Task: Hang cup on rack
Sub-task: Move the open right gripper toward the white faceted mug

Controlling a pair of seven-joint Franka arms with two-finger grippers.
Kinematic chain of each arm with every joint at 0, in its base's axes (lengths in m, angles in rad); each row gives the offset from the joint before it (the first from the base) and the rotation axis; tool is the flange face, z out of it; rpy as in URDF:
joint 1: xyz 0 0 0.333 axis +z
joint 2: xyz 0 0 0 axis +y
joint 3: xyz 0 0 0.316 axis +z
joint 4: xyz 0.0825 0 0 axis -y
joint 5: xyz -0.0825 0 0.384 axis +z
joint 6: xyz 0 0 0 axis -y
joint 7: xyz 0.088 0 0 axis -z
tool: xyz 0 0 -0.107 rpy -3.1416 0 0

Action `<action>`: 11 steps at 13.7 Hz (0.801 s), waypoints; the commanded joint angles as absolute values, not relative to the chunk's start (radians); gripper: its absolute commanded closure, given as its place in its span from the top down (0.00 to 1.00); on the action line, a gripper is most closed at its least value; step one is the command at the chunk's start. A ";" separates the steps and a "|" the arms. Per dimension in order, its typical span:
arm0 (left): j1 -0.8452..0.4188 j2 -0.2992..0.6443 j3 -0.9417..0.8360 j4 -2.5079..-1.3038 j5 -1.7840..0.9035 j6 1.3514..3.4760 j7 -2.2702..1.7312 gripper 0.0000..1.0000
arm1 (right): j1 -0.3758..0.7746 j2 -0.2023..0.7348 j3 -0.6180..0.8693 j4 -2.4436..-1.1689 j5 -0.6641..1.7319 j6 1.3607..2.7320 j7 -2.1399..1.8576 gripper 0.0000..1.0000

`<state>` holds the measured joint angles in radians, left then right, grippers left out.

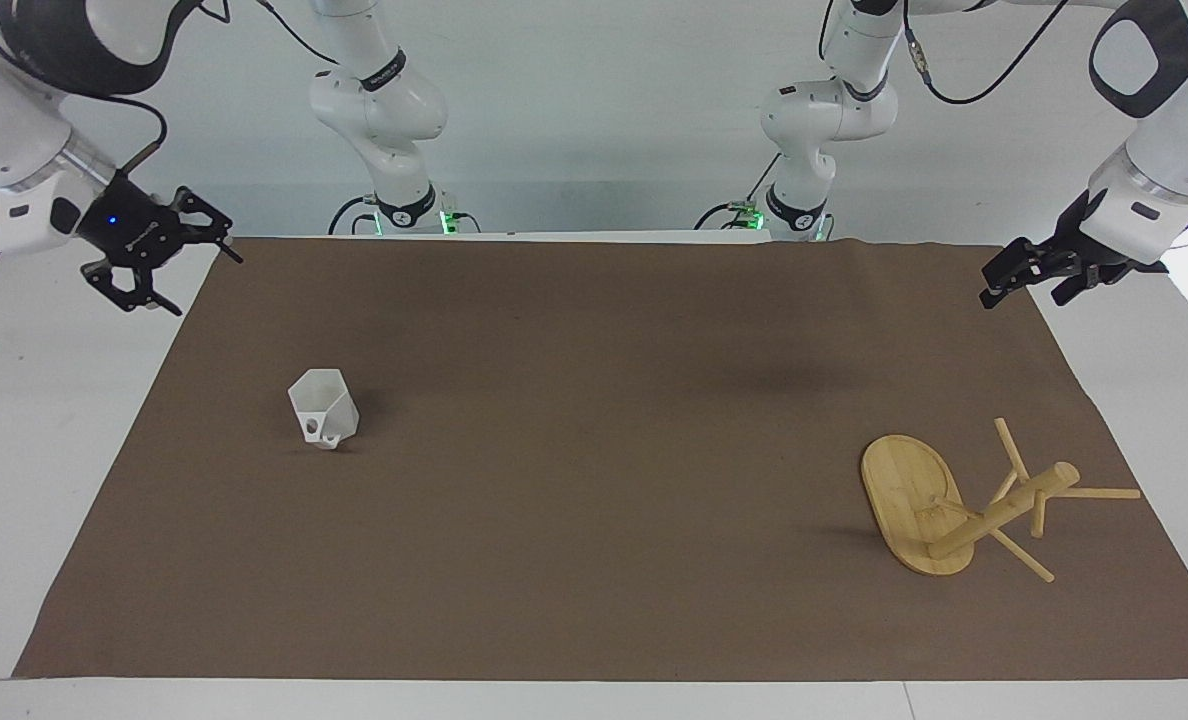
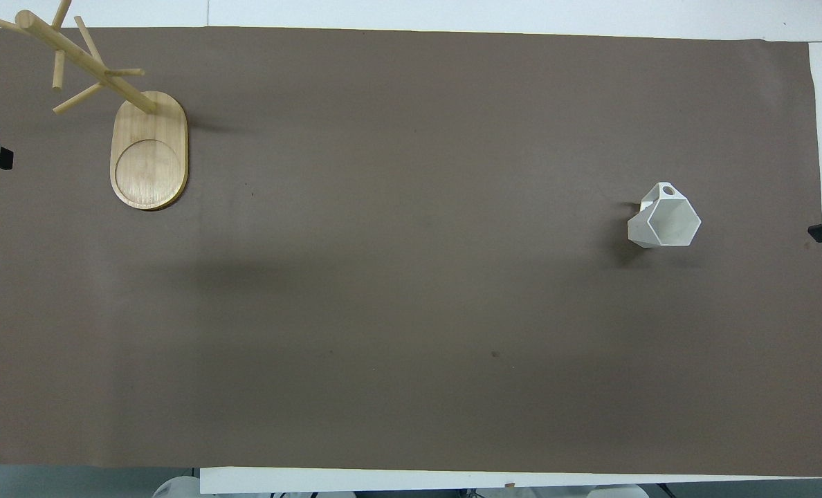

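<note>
The cup (image 1: 323, 409) stands upright, well apart from the rack (image 1: 964, 509); right tool (image 1: 182, 270) and left tool (image 1: 1036, 277) hang open, empty.

A white table (image 1: 14, 420) was seen, most of its top covered by a brown mat (image 1: 594, 480) laid flat, with white margins left bare at both ends. Two things were noted directly on the mat. A white faceted cup (image 1: 322, 407) stood upright toward the right arm's end. A bamboo mug rack (image 1: 914, 510) stood on its oval base toward the left arm's end, farther from the robots than the cup, well apart from it.
</note>
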<state>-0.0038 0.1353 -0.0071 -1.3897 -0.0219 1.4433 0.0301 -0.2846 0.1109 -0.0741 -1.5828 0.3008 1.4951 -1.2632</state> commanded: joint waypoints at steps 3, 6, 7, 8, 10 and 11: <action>0.012 0.114 -0.023 -1.416 -0.003 1.448 0.032 1.00 | -0.423 0.340 -0.055 -1.470 0.561 1.470 -1.708 1.00; 0.012 0.114 -0.021 -1.416 -0.003 1.448 0.032 1.00 | -0.504 0.477 -0.054 -1.465 0.756 1.370 -1.904 1.00; 0.012 0.114 -0.021 -1.416 -0.003 1.448 0.032 1.00 | -0.518 0.524 -0.052 -1.454 0.784 1.344 -1.949 1.00; 0.012 0.114 -0.023 -1.416 -0.003 1.448 0.032 1.00 | -0.531 0.566 -0.052 -1.438 0.813 1.321 -2.003 1.00; 0.012 0.114 -0.023 -1.416 -0.003 1.448 0.032 1.00 | -0.541 0.653 -0.052 -1.407 0.837 1.283 -2.150 1.00; 0.012 0.114 -0.023 -1.416 -0.003 1.448 0.032 1.00 | -0.564 0.707 -0.051 -1.407 0.857 1.246 -2.192 1.00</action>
<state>-0.0038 0.1353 -0.0071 -1.3897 -0.0219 1.4433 0.0301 -0.5302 0.6076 -0.0684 -1.4705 0.8197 1.3105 -2.1187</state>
